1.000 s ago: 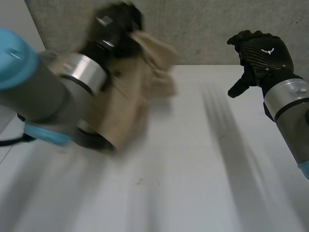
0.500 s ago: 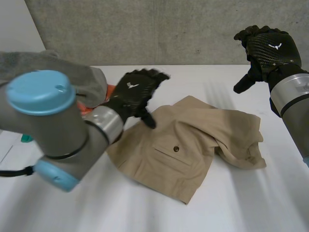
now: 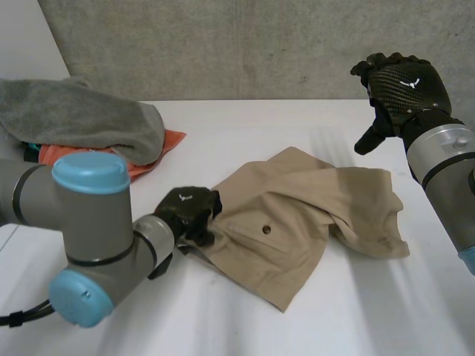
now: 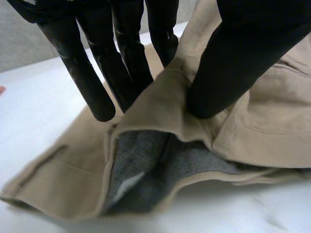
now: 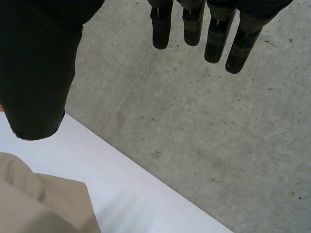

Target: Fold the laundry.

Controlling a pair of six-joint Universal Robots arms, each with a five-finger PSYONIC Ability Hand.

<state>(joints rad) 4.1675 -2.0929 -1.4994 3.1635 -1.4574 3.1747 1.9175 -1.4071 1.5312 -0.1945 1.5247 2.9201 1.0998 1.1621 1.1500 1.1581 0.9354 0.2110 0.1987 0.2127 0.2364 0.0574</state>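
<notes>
Crumpled khaki shorts (image 3: 297, 215) with a buttoned pocket lie on the white table (image 3: 245, 326), a little right of its middle. My left hand (image 3: 189, 211) is at their near left edge, by the waistband. In the left wrist view the thumb (image 4: 243, 63) and fingers (image 4: 97, 73) pinch a raised fold of the shorts (image 4: 160, 97), with the grey lining showing below. My right hand (image 3: 404, 85) hangs open in the air above the table's far right, apart from the cloth; its fingers (image 5: 216, 39) are straight.
At the far left of the table lies a pile of laundry, a grey towel (image 3: 74, 119) on top of an orange cloth (image 3: 163, 144). A concrete wall (image 3: 260, 44) stands behind the table.
The left hand, holding the shorts up a second ago, dropped them on the table, opened, then came down and pinched their left edge. The right hand barely shifted.
</notes>
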